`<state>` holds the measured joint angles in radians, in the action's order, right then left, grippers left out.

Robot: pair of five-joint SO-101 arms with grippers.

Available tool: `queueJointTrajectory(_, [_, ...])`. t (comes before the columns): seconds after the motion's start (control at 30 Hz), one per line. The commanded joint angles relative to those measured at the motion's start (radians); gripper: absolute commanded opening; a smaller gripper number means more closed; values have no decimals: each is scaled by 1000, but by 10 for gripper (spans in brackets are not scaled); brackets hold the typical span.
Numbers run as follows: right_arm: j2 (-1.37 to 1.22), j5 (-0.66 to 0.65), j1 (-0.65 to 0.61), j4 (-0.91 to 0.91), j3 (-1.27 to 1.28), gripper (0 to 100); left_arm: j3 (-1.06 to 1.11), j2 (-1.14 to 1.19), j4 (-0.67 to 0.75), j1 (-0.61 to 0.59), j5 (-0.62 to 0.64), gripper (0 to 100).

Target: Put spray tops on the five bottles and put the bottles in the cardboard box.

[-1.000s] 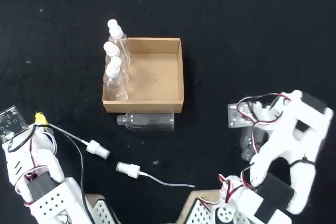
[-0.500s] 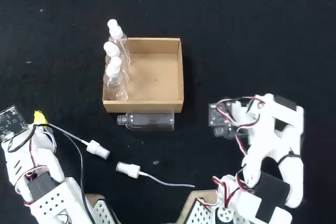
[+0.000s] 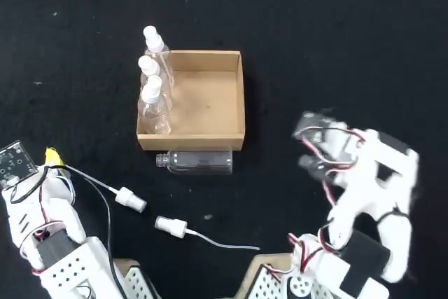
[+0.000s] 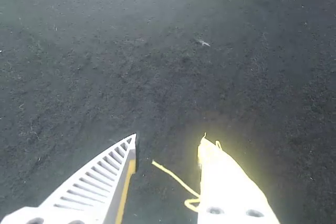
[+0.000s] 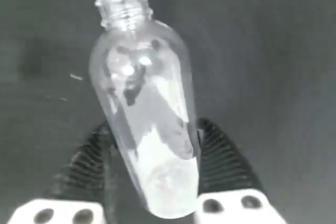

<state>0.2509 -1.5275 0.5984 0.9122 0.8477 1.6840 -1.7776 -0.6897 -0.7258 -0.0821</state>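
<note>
Both my arms are white printed plastic with black servo blocks. The right arm [image 3: 371, 194] has red, white and black wires [image 3: 334, 173] looping over it. The left arm [image 3: 52, 239] carries a small dark board [image 3: 15, 161] and a hole-dotted shell. The left gripper [image 4: 168, 148] is ribbed white with yellow bits at the tips. The right gripper [image 5: 155, 129] has dark ribbed fingers and screw holes.

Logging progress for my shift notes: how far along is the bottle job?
Done: three topped bottles stand in the cardboard box. In hand: the right gripper grips an uncapped bottle. Remaining: a second uncapped bottle lies beside the box, two spray tops on the table.
</note>
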Motion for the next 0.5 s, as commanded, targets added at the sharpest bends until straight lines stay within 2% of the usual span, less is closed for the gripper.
queueJointTrajectory(0.0, [5,273,141,-63,-7,16,18,2,26,-1,12,73])
queueJointTrajectory(0.07, [2,408,192,-66,2,35,18,2,29,-1,12,73])
queueJointTrajectory(0.17, [4,520,224,-61,-1,126,18,2,28,-1,12,73])
queueJointTrajectory(0.27, [8,551,216,-44,-1,238,18,2,25,-1,12,73])
queueJointTrajectory(0.47, [5,554,98,138,-99,222,18,2,25,-1,12,73])
